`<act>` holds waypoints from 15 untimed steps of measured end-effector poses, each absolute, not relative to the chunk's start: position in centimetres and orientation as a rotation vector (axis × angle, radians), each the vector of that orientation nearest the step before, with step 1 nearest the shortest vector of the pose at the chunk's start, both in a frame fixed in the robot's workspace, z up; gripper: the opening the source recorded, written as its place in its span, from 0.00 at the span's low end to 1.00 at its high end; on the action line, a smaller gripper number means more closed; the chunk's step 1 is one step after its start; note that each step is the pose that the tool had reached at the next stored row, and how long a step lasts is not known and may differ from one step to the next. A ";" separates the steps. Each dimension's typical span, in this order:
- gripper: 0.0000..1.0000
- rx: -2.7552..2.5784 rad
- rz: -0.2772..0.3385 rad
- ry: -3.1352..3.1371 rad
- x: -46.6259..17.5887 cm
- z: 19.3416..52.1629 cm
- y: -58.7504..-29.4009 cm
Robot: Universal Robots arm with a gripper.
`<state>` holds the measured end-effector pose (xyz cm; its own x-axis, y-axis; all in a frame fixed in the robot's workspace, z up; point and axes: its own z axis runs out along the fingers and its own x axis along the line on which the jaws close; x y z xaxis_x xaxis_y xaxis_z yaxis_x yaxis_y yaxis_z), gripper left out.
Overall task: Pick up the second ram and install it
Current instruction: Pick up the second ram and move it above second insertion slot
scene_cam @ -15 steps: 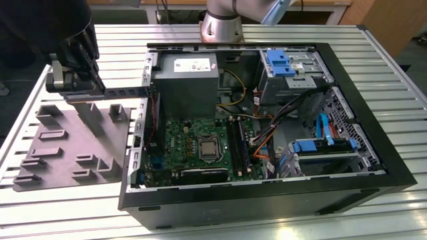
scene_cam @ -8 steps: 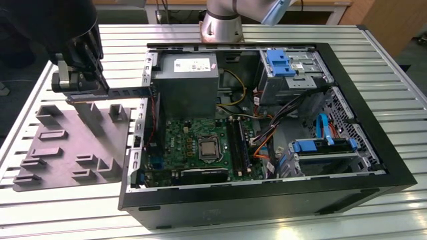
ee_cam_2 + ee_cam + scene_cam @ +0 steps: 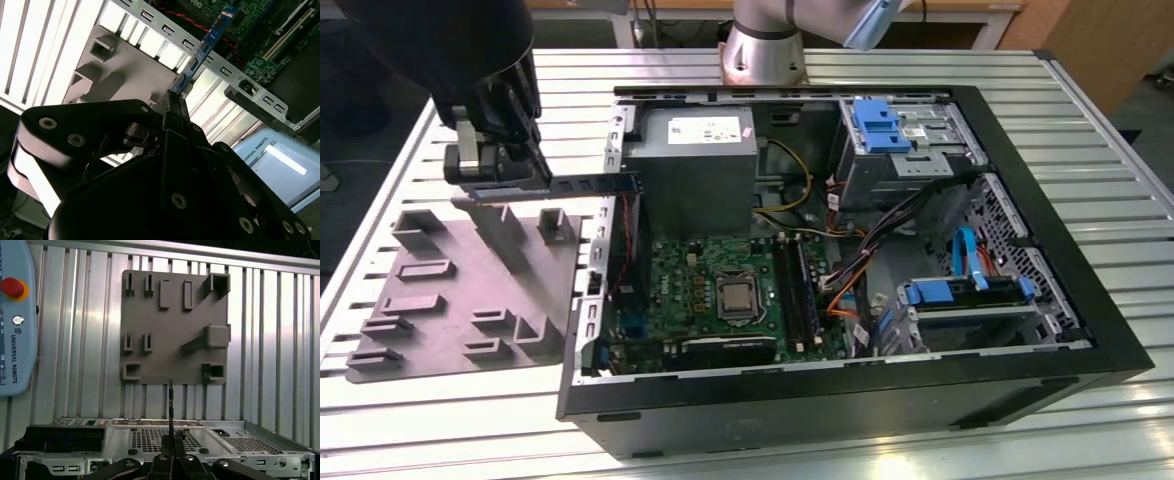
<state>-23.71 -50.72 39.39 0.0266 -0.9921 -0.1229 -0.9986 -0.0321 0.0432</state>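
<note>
Evidently the second ram [image 3: 587,184], held level at the upper left of the exterior view above the grey tray [image 3: 467,290] and pointing toward the open computer case [image 3: 787,395], is light, stiff and thin. It is probably fragile at its chips and contacts, so best pinched by its flat faces near one end. The gripper [image 3: 172,102] is clamped almost closed on one end, the rest jutting free beyond its fingertips.

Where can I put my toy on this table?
The bare ribbed metal table in front of the grey plastic tray, at the exterior view's lower left. The open black computer case is crowded, and the gripper holds the thin dark ram between them.
</note>
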 end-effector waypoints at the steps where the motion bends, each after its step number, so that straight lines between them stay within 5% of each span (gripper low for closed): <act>1: 0.12 -2.211 0.183 2.146 -23.6 39.4 -50.7; 15: 0.12 -2.211 0.183 2.146 -22.0 39.4 -50.7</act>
